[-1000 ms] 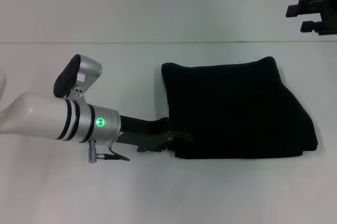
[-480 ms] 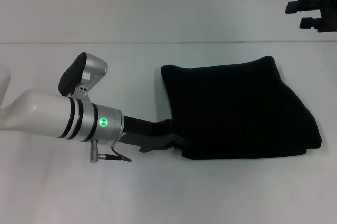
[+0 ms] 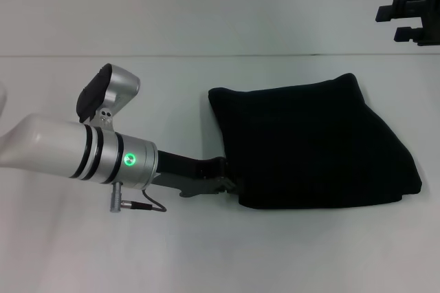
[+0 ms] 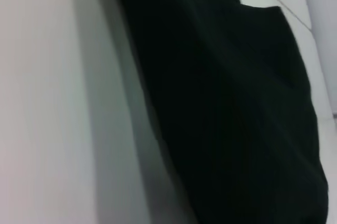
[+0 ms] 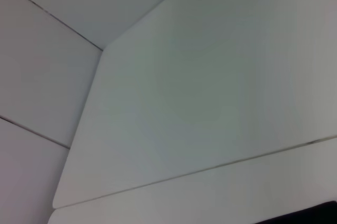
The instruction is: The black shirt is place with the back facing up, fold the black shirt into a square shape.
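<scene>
The black shirt (image 3: 309, 142) lies folded into a rough square on the white table, right of centre in the head view, with plain fabric on top. My left gripper (image 3: 230, 181) sits low at the shirt's near-left corner, its tip lost against the dark cloth. The left wrist view shows the shirt (image 4: 226, 103) seen from close by, and it does not show the gripper. My right gripper (image 3: 393, 22) hangs open high at the far right, well clear of the shirt.
The white table (image 3: 206, 252) stretches on all sides of the shirt, and a seam line crosses it at the back. In the right wrist view there is pale table surface (image 5: 200, 87) and wall panels, with a dark edge of the shirt at the bottom right.
My left arm has edged right, nudging the shirt's near-left corner a little rightward, and its wrist has turned slightly. The right gripper has barely shifted.
</scene>
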Controlling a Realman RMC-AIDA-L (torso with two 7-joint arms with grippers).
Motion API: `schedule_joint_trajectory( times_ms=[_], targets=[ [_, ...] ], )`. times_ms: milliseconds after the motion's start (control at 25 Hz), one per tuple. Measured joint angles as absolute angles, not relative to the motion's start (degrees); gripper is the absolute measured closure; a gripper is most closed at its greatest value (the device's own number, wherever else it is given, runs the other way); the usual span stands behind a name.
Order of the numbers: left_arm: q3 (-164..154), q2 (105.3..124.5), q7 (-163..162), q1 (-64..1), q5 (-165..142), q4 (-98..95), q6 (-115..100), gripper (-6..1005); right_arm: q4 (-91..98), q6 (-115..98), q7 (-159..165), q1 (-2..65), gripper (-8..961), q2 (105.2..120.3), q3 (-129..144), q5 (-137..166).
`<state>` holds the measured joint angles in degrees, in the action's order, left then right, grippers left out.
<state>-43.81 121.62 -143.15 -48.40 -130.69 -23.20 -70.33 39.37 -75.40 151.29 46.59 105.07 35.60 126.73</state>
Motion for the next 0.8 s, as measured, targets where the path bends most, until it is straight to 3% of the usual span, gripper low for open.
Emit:
schedule_joint_trajectory(
  times_ms=[320, 800],
  targets=[
    [-44.2, 121.52, -141.91, -46.11, -130.69, -26.81, -75.5, 964, 39.33, -75.42, 151.18, 46.52, 261, 104.81, 35.5, 126.74],
    [-43.92, 120.84, -141.17, -37.39, -131.6, -36.31, -85.42, 908, 39.28, -75.81, 151.17, 46.39, 261, 104.73, 35.51, 126.74]
  ],
)
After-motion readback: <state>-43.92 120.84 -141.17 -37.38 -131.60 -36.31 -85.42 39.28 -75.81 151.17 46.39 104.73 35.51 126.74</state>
